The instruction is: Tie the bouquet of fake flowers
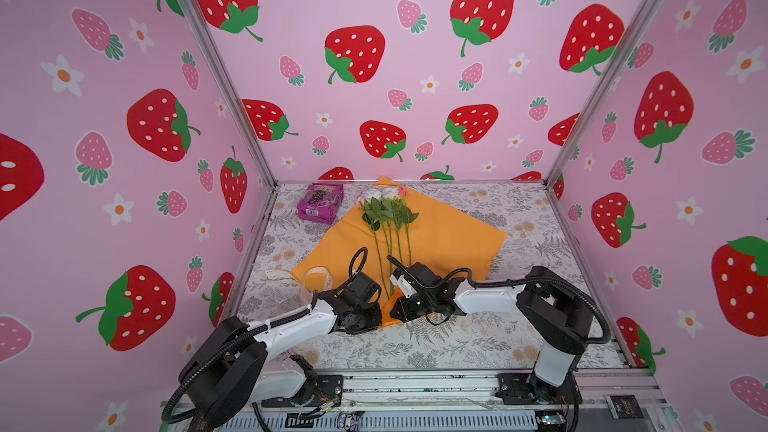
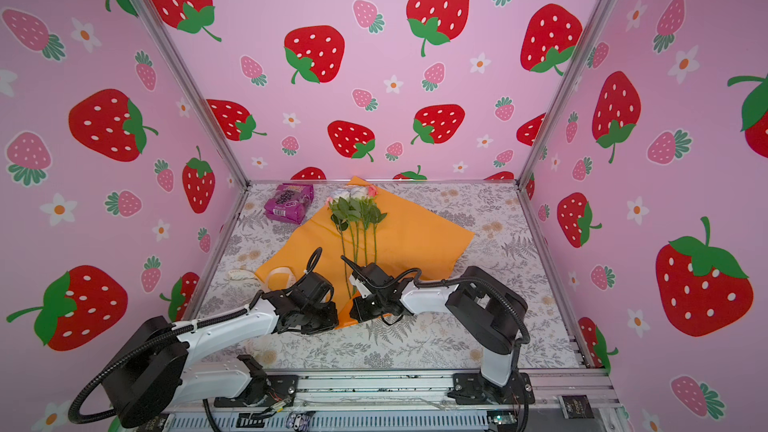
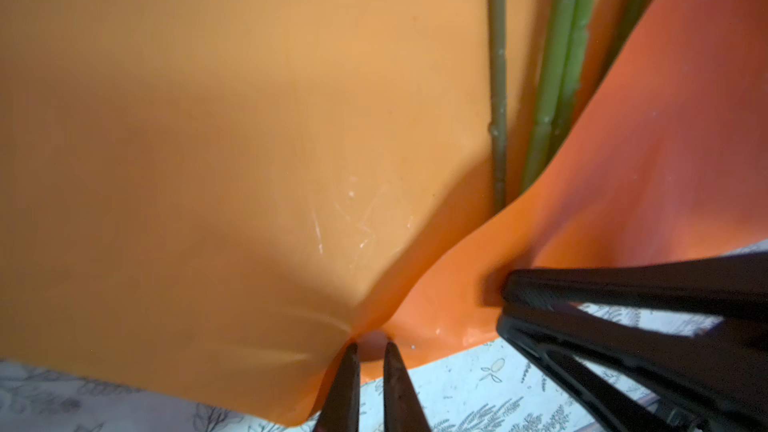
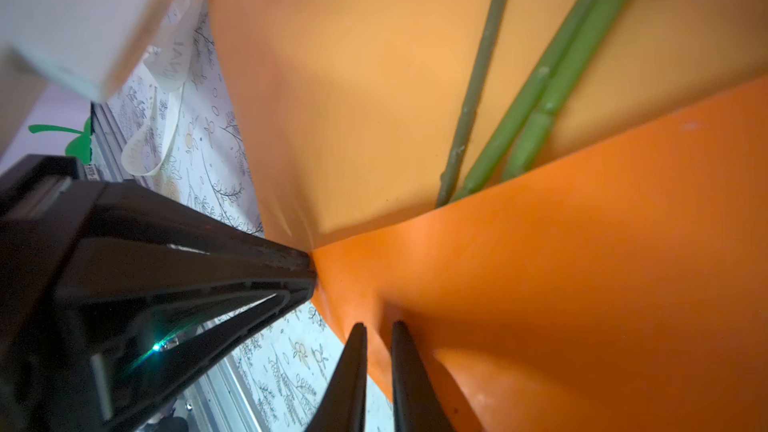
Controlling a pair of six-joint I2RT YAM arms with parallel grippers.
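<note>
Finding one: the bouquet [image 1: 388,218] lies at the centre in both top views, unbound. Its rose heads [image 1: 384,193] point to the upper edge and its stems [image 1: 390,247] run down toward the arms. All of it rests on the orange wrapping paper [image 1: 449,234], spread on the table [image 1: 457,338].

Finding two: both arms meet at the paper's lowest corner, just below the stem ends. In the left wrist view the left gripper [image 3: 370,347] shows narrow jaws pinching a fold of paper, with creases radiating from the tips. In the right wrist view the right gripper [image 4: 379,326] has equally narrow jaws astride the raised flap, which puckers there. We judge that it is not yet gripped.

Finding three: the flap stands up and covers the stem ends. We judge that the two grippers sit close together so that the corner folds as one piece over the stems.

Finding four: the cream ribbon [image 1: 318,278] lies loose at left of centre, beside the paper. The purple packet [image 1: 320,203] sits at the upper left, clear of the work. We judge wrapping barely begun and tying not yet started.
</note>
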